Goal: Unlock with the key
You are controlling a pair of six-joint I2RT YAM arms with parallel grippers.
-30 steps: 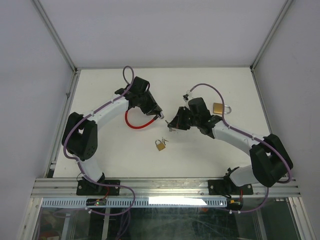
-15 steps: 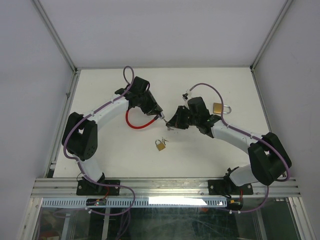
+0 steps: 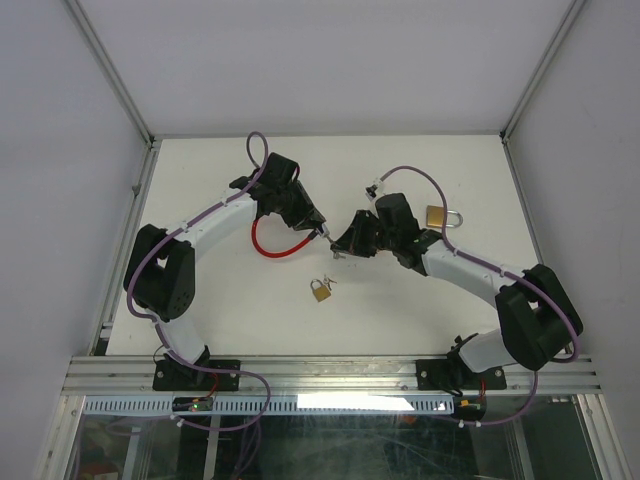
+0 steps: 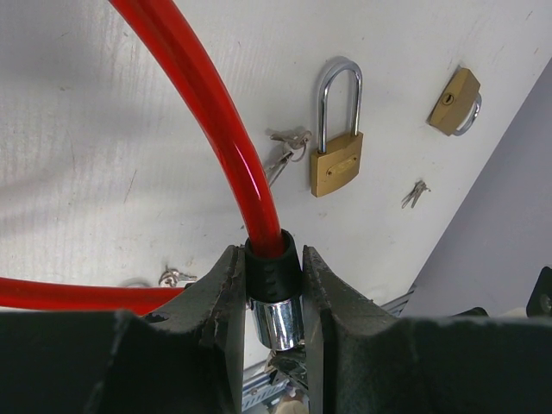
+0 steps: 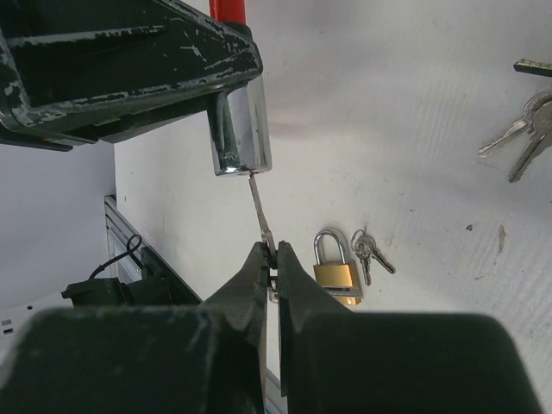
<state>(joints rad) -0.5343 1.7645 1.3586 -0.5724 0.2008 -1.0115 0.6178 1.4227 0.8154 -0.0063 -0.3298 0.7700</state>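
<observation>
Red cable lock (image 3: 262,247), springy along its loop, is seen from above between the left gripper (image 3: 320,231) and right gripper (image 3: 338,252). Its rigid black collar (image 4: 268,264) is clamped between the left jaws, judged a sound hold. A thin, likely slippery key (image 5: 261,212) is pinched in the right jaws, its tip at the chrome cylinder (image 5: 241,129) just ahead.

right tool (image 3: 338,250) edged left, key (image 5: 259,203) (slightly) nearer lock (image 5: 241,129)
</observation>
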